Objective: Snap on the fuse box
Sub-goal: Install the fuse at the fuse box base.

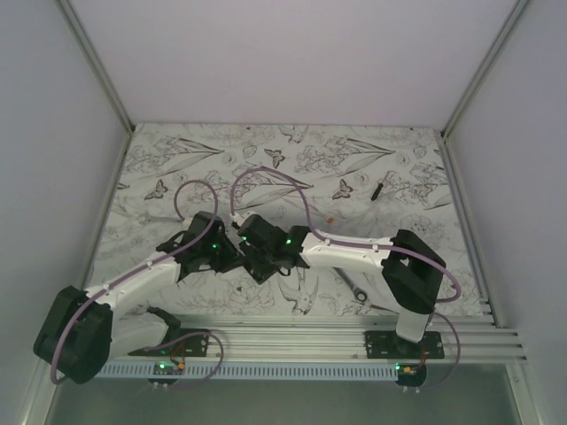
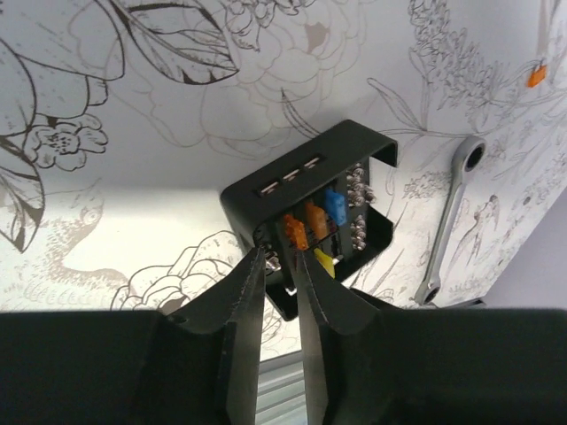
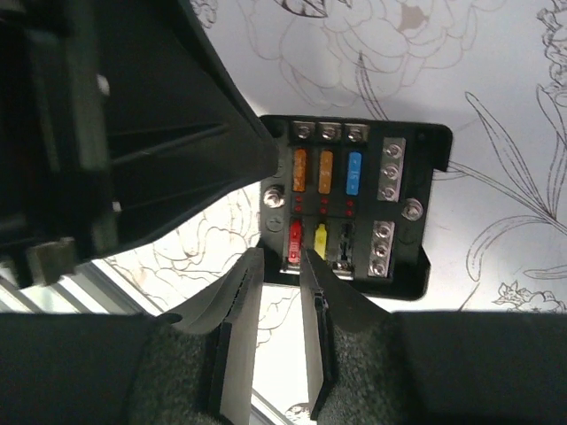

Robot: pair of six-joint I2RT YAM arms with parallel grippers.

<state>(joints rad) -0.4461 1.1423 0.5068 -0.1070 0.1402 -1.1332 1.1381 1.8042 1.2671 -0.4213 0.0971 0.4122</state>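
Observation:
The fuse box (image 2: 312, 202) is a small black square box with orange, blue, yellow and red fuses, lying open-side up on the flower-print table. It also shows in the right wrist view (image 3: 354, 208). In the top view both grippers hide it. My left gripper (image 2: 279, 258) is closed to a narrow gap over the box's near wall, which sits between the fingers. My right gripper (image 3: 279, 257) has a narrow gap, its tips over the box's near edge by the red fuse. I cannot tell whether it touches. The grippers meet mid-table, left (image 1: 229, 257) and right (image 1: 259, 266).
A silver wrench (image 1: 354, 285) lies right of the grippers, also seen in the left wrist view (image 2: 452, 217). A thin black stick (image 1: 376, 189) lies at the back right. A tiny orange piece (image 1: 329, 219) lies behind the right arm. The aluminium rail (image 1: 301, 341) runs along the near edge.

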